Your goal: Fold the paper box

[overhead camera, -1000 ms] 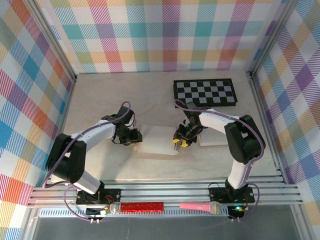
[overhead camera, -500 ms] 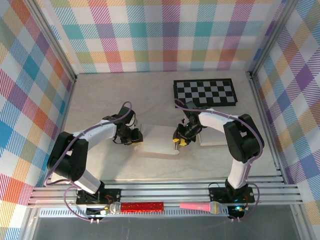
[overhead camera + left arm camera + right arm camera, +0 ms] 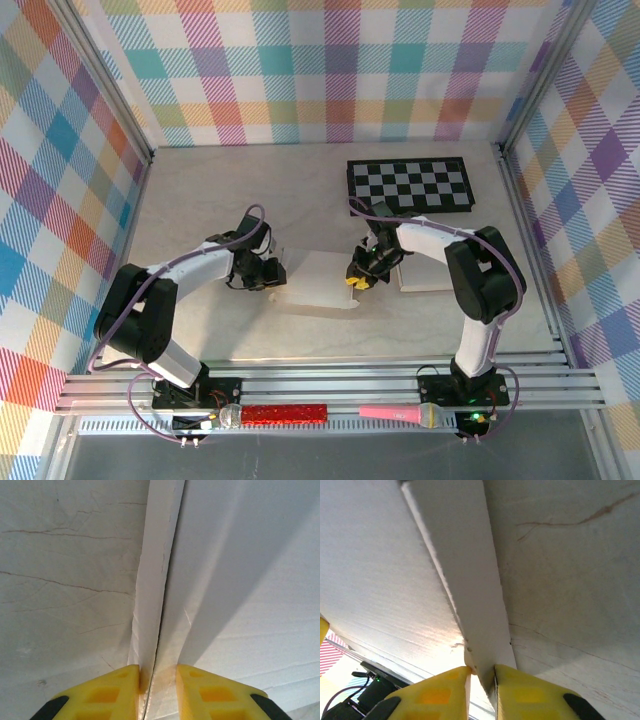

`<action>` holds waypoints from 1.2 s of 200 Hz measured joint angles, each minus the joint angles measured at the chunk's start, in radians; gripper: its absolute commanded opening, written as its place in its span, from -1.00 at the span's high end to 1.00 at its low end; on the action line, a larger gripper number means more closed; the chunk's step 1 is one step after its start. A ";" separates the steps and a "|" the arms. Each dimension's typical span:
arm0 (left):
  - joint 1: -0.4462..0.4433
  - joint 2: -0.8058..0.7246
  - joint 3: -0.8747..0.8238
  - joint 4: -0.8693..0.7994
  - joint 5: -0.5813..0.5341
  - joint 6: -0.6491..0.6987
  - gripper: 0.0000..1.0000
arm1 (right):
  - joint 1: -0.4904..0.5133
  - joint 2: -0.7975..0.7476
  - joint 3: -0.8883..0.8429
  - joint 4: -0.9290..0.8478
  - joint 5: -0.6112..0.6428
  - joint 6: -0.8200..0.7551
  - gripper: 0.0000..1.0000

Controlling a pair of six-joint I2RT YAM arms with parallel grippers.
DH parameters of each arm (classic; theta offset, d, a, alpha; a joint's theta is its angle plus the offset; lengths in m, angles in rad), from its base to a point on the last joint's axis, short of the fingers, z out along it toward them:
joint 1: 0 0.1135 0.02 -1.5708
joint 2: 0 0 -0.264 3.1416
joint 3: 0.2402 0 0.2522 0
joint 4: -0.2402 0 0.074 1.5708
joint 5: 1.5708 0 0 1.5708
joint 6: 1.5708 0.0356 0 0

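Observation:
The paper box [image 3: 318, 280] is a flat white card piece lying mid-table between the two arms. My left gripper [image 3: 272, 273] is at its left edge. In the left wrist view the yellow fingers [image 3: 107, 696] are still a little open around a raised side flap [image 3: 155, 580], and the gripper [image 3: 157, 692] is closing. My right gripper [image 3: 354, 281] is at the box's right edge. There the yellow fingertips [image 3: 530, 695] are part open around the upturned right flap [image 3: 465, 570], at its lower corner.
A black-and-white checkerboard [image 3: 408, 185] lies at the back right. A white flat sheet [image 3: 428, 276] sits under the right arm's forearm. Plaid walls close in the table on three sides. A metal rail [image 3: 320, 385] runs along the near edge.
The right gripper's jaws have narrowed around the box's right flap. The left jaws have narrowed slightly on the left flap. Both arms stayed almost in place.

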 measured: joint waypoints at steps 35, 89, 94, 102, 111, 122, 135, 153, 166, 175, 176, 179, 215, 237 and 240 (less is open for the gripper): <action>-0.014 -0.018 -0.028 0.039 -0.014 -0.045 0.65 | -0.013 0.005 0.000 0.001 -0.024 0.026 0.69; -0.064 -0.065 -0.073 0.075 -0.055 -0.088 0.76 | -0.029 -0.007 -0.010 -0.015 -0.002 0.017 0.38; -0.068 -0.068 -0.078 0.077 -0.053 -0.089 0.77 | -0.033 -0.009 -0.013 -0.014 -0.003 0.012 0.32; -0.074 -0.071 -0.082 0.080 -0.045 -0.089 0.78 | -0.040 -0.009 -0.018 -0.013 -0.009 0.001 0.21; -0.082 -0.072 -0.085 0.083 -0.033 -0.088 0.80 | -0.050 -0.009 -0.024 -0.009 -0.015 -0.012 0.08; -0.089 -0.072 -0.088 0.087 -0.022 -0.088 0.83 | -0.064 -0.009 -0.027 -0.010 -0.023 -0.026 -0.09; -0.098 -0.074 -0.093 0.097 -0.007 -0.088 0.89 | -0.079 -0.010 -0.026 -0.010 -0.032 -0.056 -0.26; -0.103 -0.079 -0.100 0.106 -0.003 -0.086 0.96 | -0.092 -0.011 -0.016 -0.025 -0.038 -0.107 -0.37; -0.103 -0.085 -0.109 0.114 -0.003 -0.089 0.99 | -0.093 -0.011 0.001 -0.034 -0.040 -0.140 -0.42; -0.103 -0.090 -0.117 0.126 0.002 -0.089 1.00 | -0.093 -0.011 0.011 -0.038 -0.044 -0.159 -0.43; -0.103 -0.090 -0.118 0.128 0.003 -0.089 1.00 | -0.093 -0.011 0.013 -0.038 -0.044 -0.163 -0.43; -0.103 -0.092 -0.121 0.131 0.005 -0.089 1.00 | -0.093 -0.011 0.016 -0.040 -0.045 -0.169 -0.44; -0.100 -0.094 -0.145 0.177 0.037 -0.103 1.00 | -0.107 -0.009 0.025 -0.052 -0.046 -0.226 -0.46; -0.077 -0.098 -0.164 0.208 0.070 -0.115 1.00 | -0.119 -0.001 0.025 -0.065 -0.046 -0.258 -0.48; -0.073 -0.098 -0.166 0.211 0.075 -0.115 1.00 | -0.119 0.000 0.025 -0.067 -0.046 -0.261 -0.48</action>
